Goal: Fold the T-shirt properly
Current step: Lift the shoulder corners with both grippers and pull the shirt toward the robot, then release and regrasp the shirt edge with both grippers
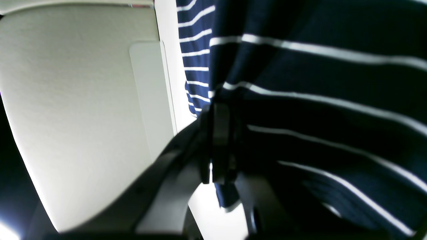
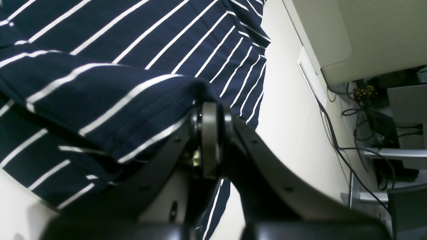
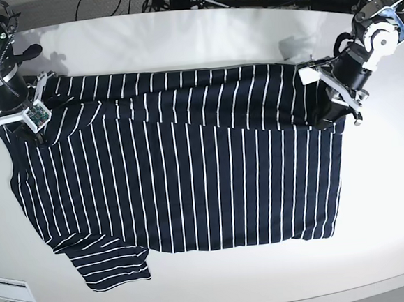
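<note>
across the middle of the white table lies the t-shirt, dark navy with thin white stripes, spread wide with its far edge already turned over toward the near side in a long band. one sleeve sticks out flat near the table's near left corner.

the left claw is clenched on a bunch of the cloth at the right end of that folded band, and the fabric hangs in a drape just beside its fingers. the right claw is clenched on the cloth at the left end, with a thick roll of fabric gathered against it in the wrist view.

judging from this, the fold is in hand and only partly carried over. the main risk looks like an uneven pull: if one arm travels further or faster, the band would skew and the crease run crooked. each claw seems to hold a small pinch, so soft cloth could slip out and drop one end. the loose sleeve could also get trapped under the fold and leave a lump.
</note>
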`<state>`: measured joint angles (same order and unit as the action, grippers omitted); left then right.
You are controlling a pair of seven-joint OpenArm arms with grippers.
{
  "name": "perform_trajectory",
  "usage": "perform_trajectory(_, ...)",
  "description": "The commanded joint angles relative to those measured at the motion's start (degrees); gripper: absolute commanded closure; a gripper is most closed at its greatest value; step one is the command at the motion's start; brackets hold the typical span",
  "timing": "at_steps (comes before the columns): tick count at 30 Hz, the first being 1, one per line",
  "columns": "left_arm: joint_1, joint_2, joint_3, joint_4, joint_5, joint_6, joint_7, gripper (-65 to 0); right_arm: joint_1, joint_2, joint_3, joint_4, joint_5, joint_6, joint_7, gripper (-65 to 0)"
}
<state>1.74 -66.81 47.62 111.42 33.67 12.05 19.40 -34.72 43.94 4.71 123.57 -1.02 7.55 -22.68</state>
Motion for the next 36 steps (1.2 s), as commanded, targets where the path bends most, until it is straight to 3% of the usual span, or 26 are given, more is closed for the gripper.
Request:
perform_trajectory(1, -0.68, -1.29, -0.50, 0.57, 1.16, 1.75, 0.42, 0.0, 0.28, 0.98, 0.52, 0.74, -0.44, -0.87, 1.09, 0.0)
perform_trajectory(6, -0.66, -1.29, -0.50, 0.57, 2.71, 1.81, 2.05, 0.0, 0.26, 0.98, 0.52, 0.74, -0.42, -0.85, 1.05, 0.0)
perform_trajectory(10, -0.66, -1.29, -1.07, 0.55, 4.22, 5.79, 5.16, 0.0, 0.26, 0.98, 0.52, 0.74, -0.42, -0.85, 1.03, 0.0)
perform_trajectory(23, -0.68, -1.18, -1.57, 0.52, -1.44, 5.84, 4.20, 0.0, 0.39, 0.96, 0.52, 0.72, -0.26, -1.84, 1.60, 0.0)
perform_trajectory(24, -0.70, -0.98, -1.66, 0.52, -1.44, 7.06, 3.98, 0.0, 0.52, 0.96, 0.52, 0.46, -0.28, -3.06, 2.10, 0.0)
perform_trajectory(25, -0.68, -0.83, -1.70, 0.52, -1.70, 9.01, 3.45, -5.7, 1.03, 0.94, 0.52, 0.04, -0.33, -4.13, 2.60, -0.7)
perform_trajectory(27, -0.85, -0.74, -1.70, 0.52, -4.31, 12.90, 2.80, -20.4, 2.64, 0.79, 0.52, -1.01, -0.22, -7.15, 2.58, -18.2)
perform_trajectory(29, -0.74, -0.44, -1.68, 0.52, -6.91, 16.13, 2.49, -25.3, 4.11, 0.83, 0.52, -1.51, -0.24, -9.90, 2.60, -29.4)
perform_trajectory(33, -0.46, 0.96, -1.68, 0.52, -11.50, 24.04, 3.13, -22.7, 5.70, 0.83, 0.52, -1.49, -0.22, -11.19, 2.84, -30.0)
perform_trajectory(36, -0.09, 1.25, -1.68, 0.52, -14.34, 27.12, 3.10, -5.6, 5.68, 0.81, 0.52, -1.49, -0.24, -11.19, 3.43, -29.4)
